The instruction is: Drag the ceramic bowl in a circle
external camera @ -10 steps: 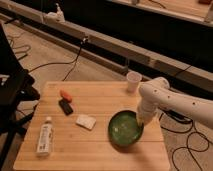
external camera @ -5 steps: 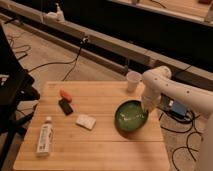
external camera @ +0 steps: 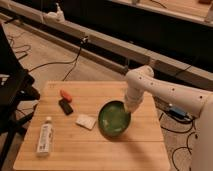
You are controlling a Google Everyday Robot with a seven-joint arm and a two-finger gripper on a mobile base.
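Observation:
The ceramic bowl (external camera: 114,120), round and glossy green with a paler inside, is held tilted over the wooden table (external camera: 100,150) right of the middle. My gripper (external camera: 131,106) comes down from the white arm (external camera: 165,92) and meets the bowl's far right rim. The gripper's tip is hidden against the rim.
Left of the bowl lie a white pad (external camera: 86,121), a black block (external camera: 65,106) and a red-orange item (external camera: 65,94). A white bottle (external camera: 45,138) lies near the front left. The table's right edge is close to the bowl. A dark chair (external camera: 12,95) stands at the left, and cables run across the floor.
The bowl first moved away and to the right, then was carried left toward the table's middle with my gripper at its rim. The arm now covers the small white cup.

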